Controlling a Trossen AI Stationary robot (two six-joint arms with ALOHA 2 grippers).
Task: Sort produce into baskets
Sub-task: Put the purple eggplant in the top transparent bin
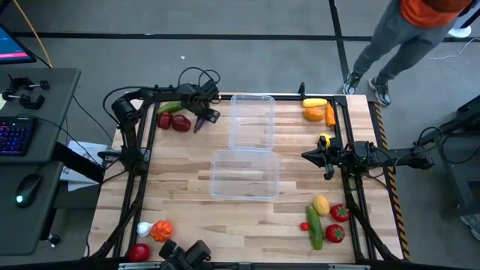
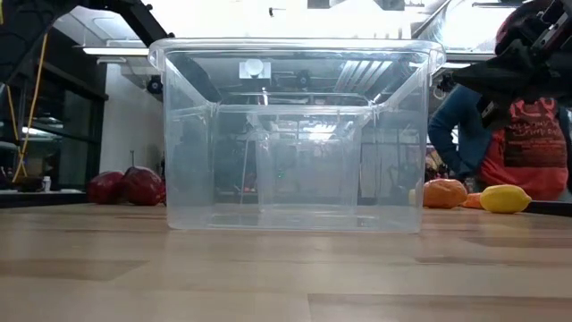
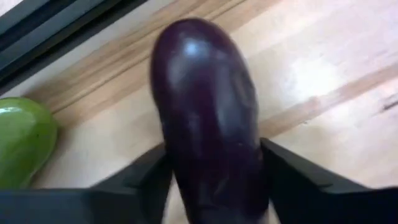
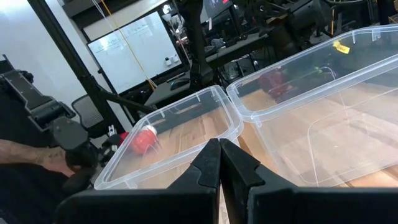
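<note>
My left gripper (image 1: 204,114) is at the far left of the table, closing on a purple eggplant (image 1: 200,124), which fills the left wrist view (image 3: 205,112). Two red pieces (image 1: 173,121) and a green cucumber (image 1: 171,107) lie on the table beside it. Two clear tubs sit mid-table, one farther (image 1: 251,120) and one nearer (image 1: 244,174), both empty. My right gripper (image 1: 309,155) is shut and empty, right of the tubs, and it also shows in its own wrist view (image 4: 219,163). My left gripper has the eggplant between its two fingers (image 3: 146,180), one on each long side of its body (image 3: 249,186). The fingers lie along the eggplant, whose rounded end (image 3: 193,43) sticks out past the fingertips. I cannot tell whether it is clear of the table.
A yellow lemon (image 1: 314,103), an orange piece (image 1: 313,114) and a carrot (image 1: 330,114) lie far right. A lemon (image 1: 321,204), tomatoes (image 1: 337,223) and a cucumber (image 1: 315,227) lie near right. Garlic (image 1: 143,228), an orange pepper (image 1: 161,230) and a red piece (image 1: 139,252) lie near left. A person (image 1: 405,37) stands beyond the far right corner.
</note>
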